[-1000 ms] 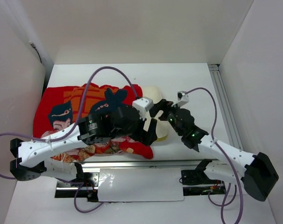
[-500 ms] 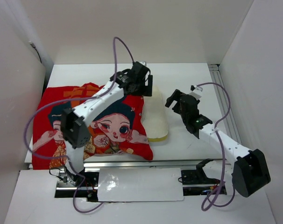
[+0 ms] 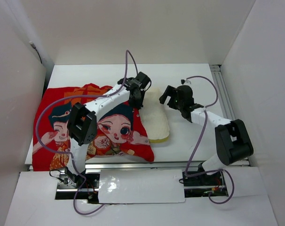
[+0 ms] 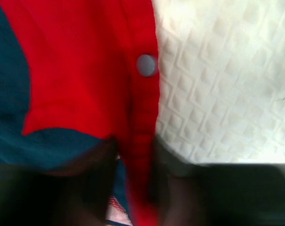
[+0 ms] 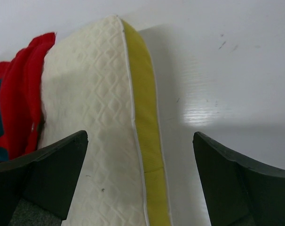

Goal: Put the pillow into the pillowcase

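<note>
The red pillowcase [image 3: 86,127] with its cartoon figures lies flat on the left of the table. The cream pillow [image 3: 156,120] sticks out of its right side. In the left wrist view the case's red hem [image 4: 140,117], which carries a grey snap [image 4: 146,65], runs next to the dimpled pillow [image 4: 217,84]. My left gripper [image 4: 137,188] is shut on that hem at the case's far right corner [image 3: 138,96]. My right gripper [image 5: 140,183] is open and straddles the pillow's yellow side band [image 5: 145,122], with its fingers [image 5: 39,179] held above the pillow.
White walls close in the table [image 3: 189,75] on three sides. A metal rail [image 3: 225,103] runs along the right side. The purple cables [image 3: 128,61] loop above both arms. The front edge [image 3: 142,164] lies just below the pillowcase.
My left arm swung from over the pillowcase out to its far right corner and closed its jaws on the hem. My right gripper moved down to the pillow's right edge and stayed open.
</note>
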Robot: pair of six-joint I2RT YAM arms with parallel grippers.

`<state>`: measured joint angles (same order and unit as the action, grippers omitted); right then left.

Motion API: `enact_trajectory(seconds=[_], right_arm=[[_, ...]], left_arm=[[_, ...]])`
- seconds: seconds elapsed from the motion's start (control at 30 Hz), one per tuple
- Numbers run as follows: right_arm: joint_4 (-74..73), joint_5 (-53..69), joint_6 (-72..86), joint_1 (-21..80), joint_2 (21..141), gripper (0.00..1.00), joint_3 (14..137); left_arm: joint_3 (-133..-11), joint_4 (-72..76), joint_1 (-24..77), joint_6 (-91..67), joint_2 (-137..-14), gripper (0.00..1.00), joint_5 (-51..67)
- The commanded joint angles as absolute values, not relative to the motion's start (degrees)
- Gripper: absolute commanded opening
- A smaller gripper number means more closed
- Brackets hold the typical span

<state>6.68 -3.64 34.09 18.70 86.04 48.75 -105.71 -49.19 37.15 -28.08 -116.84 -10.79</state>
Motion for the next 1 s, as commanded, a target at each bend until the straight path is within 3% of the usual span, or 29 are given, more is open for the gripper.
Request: enact_trajectory(seconds=[0.0, 0.03, 0.07, 0.13, 0.33, 0.37, 0.4, 0.43, 0.47, 0.53, 0.73, 0.97], right_arm=[[14.58, 4.73, 32.53, 18.37, 87.27, 1.00, 50.19], [16.16, 7.79, 31.48, 18.37, 87.97, 1.00, 50.19], [16.87, 9.82, 29.72, 18.89, 88.85, 1.00, 49.58], [17.40, 15.17, 28.57, 19.42, 90.17, 1.00, 49.57], [21.70, 32.84, 21.01, 22.06, 97.64, 0.82, 50.89], [22.41, 34.18, 20.22, 22.67, 97.65, 0.74, 50.89], [23.89, 35.49, 19.69, 23.46, 97.65, 0.40, 50.89], [26.95, 37.07, 19.17, 23.47, 96.95, 0.24, 50.19], [27.94, 37.09, 19.16, 24.95, 96.07, 0.11, 49.49], [31.87, 37.71, 16.98, 26.45, 91.96, 0.00, 48.79], [53.58, 32.71, 18.36, 33.65, 78.86, 0.00, 37.63], [69.49, 11.75, 25.82, 39.11, 81.20, 0.00, 32.88]], left_arm=[[-106.95, -48.77, 36.48, -26.10, -116.00, 0.20, -10.01], [-107.83, -49.65, 36.47, -26.80, -116.02, 0.03, -10.02], [-108.71, -51.05, 35.69, -26.81, -116.62, 0.00, -10.02], [-110.12, -51.06, 35.07, -27.42, -116.11, 0.00, -10.02], [-118.28, -51.76, 35.07, -27.42, -115.58, 0.00, -10.72], [-119.43, -51.77, 35.07, -26.64, -115.58, 0.00, -10.72], [-120.40, -51.77, 35.07, -26.02, -114.88, 0.00, -10.72], [-121.80, -52.29, 35.07, -26.02, -114.87, 0.00, -10.72], [-122.43, -52.29, 35.07, -25.49, -114.35, 0.00, -10.72], [-124.27, -52.29, 36.21, -24.88, -114.35, 0.00, -10.72], [-129.45, -53.44, 43.40, -21.72, -112.51, 0.00, -8.69], [-134.72, -51.42, 58.17, -18.46, -106.88, 0.00, -7.65]])
